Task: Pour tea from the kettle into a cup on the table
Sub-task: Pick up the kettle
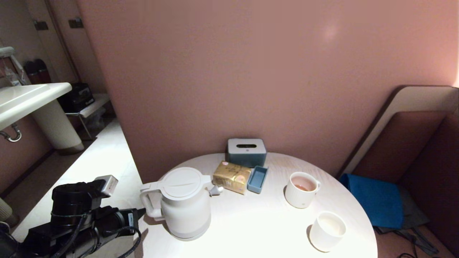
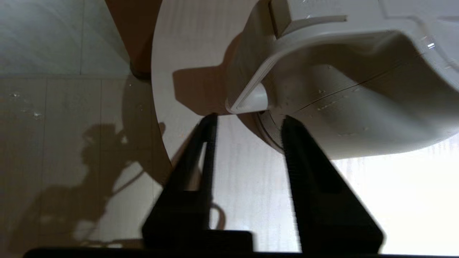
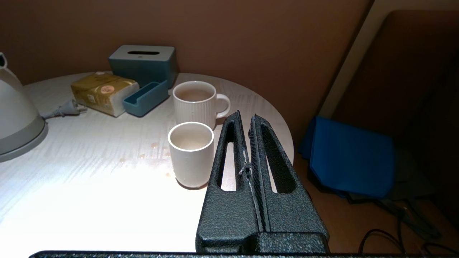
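The white kettle (image 1: 183, 204) stands on the left part of the round table (image 1: 251, 222), its loop handle (image 1: 148, 200) turned toward my left arm (image 1: 89, 218). In the left wrist view my left gripper (image 2: 250, 123) is open with nothing between its fingers. Its tips sit just short of the kettle's (image 2: 340, 89) handle (image 2: 251, 96). The plain white cup (image 1: 327, 230) stands at the table's near right, pale inside. My right gripper (image 3: 245, 118) is shut and empty, beside the cup (image 3: 190, 157). Reddish tea (image 1: 304, 186) shows in the handled mug (image 1: 302, 189).
A blue-grey tissue box (image 1: 246, 152), a yellow tissue pack (image 1: 232, 176) and a small blue tray (image 1: 257, 179) sit at the table's back by the wall. The kettle's plug (image 1: 216, 190) lies beside them. Drops (image 3: 154, 145) lie near the cup. A sink (image 1: 28, 98) stands far left.
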### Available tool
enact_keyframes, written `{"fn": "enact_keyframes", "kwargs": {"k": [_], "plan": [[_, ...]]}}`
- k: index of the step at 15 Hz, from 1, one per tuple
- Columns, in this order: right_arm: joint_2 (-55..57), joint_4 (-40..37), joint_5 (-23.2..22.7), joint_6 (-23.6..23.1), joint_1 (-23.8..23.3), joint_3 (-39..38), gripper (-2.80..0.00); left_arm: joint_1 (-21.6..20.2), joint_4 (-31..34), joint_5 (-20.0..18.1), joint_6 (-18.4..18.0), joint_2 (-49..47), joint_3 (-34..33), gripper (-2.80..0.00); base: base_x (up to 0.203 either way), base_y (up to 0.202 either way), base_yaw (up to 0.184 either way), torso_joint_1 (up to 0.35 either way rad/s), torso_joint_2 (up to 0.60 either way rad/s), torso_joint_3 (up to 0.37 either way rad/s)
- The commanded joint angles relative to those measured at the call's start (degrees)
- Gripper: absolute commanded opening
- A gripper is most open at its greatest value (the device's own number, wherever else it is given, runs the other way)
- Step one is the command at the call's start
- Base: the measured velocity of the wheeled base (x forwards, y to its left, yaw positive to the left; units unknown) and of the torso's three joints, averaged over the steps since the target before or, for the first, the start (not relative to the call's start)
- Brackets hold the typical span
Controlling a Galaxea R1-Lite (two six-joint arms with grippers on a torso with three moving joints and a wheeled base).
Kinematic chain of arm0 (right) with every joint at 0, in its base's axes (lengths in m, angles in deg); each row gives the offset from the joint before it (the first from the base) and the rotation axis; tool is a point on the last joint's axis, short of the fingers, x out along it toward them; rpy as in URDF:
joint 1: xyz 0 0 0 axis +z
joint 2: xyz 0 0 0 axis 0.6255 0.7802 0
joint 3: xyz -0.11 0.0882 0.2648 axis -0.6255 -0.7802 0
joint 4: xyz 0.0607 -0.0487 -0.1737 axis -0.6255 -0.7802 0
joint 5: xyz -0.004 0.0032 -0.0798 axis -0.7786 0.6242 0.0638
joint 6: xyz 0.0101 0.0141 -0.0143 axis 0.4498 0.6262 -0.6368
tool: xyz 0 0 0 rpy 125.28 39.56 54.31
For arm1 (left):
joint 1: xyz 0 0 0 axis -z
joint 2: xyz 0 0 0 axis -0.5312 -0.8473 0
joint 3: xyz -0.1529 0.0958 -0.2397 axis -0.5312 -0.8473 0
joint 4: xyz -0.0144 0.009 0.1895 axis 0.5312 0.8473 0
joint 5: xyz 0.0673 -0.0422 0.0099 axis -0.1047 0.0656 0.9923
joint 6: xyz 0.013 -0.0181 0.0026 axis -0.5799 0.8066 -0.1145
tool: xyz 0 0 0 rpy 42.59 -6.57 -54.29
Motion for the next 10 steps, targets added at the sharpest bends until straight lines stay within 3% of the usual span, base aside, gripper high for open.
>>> {"fn": "enact_keyframes", "kwargs": {"k": [1,4,10], "plan": [[0.1,0.0,-0.1,0.0,0.0,0.0,-2.8,0.0,-0.5,0.2,-0.1,-2.2,0.0,0.0,0.0,0.0,0.0,0.0,0.0,0.0],[0.1,0.0,0.0,0.0,0.0,0.0,-2.8,0.0,-4.3,0.3,0.0,-5.9,-0.4,0.0,0.0,0.0,0.0,0.0,0.0,0.0],[0.1,0.0,-0.1,0.0,0.0,0.0,-2.8,-0.1,-28.2,1.0,0.0,-16.2,-5.4,0.0,0.0,0.0,0.0,0.0,0.0,0.0]]}}
